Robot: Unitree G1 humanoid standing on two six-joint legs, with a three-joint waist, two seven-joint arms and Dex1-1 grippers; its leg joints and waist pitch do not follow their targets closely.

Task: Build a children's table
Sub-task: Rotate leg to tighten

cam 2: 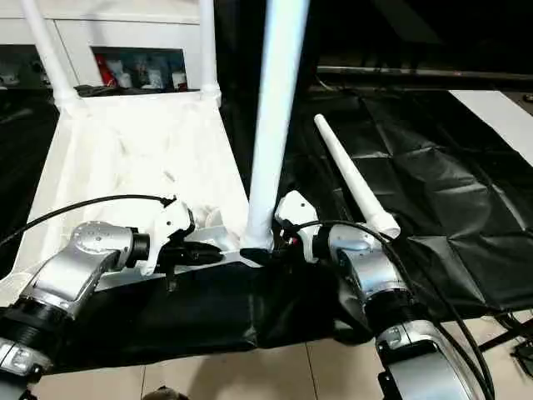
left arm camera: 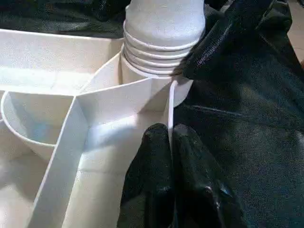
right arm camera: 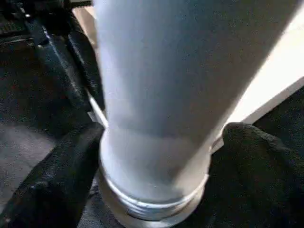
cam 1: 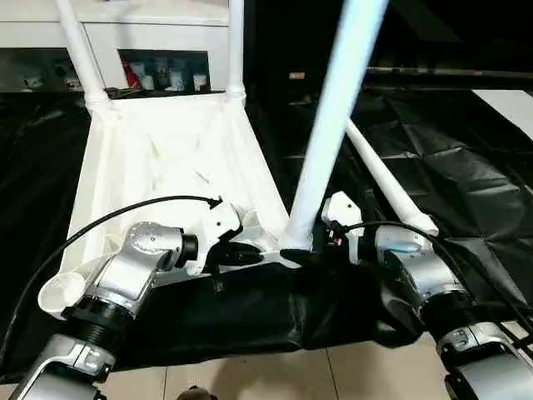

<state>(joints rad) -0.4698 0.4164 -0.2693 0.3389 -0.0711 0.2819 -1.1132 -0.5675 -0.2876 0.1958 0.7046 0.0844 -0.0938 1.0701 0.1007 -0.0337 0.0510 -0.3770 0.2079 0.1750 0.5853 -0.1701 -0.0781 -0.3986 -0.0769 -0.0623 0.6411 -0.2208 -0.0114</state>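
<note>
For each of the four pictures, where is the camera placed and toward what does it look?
Left eye: on the head, looking down over both silver forearms at the upturned table top.
Right eye: beside it, same scene; a loose leg lies on black cloth.
Left wrist: along the left claw, pinching the top's rim.
Right wrist: along the right claw, straddling the upright leg.
Both wrist views share this leg's threaded base.

**Black-draped work table, white cabinet behind**

A crinkled black cover (cam 1: 433,142) drapes the large work table, its front edge hanging in folds above a floor of pale tiles (cam 1: 250,375) with thin grout lines. At the back stands a white cabinet (cam 1: 158,33); small bottles and jars (cam 1: 166,75) show through its glass door. Light glints off the cover's creases.
</note>
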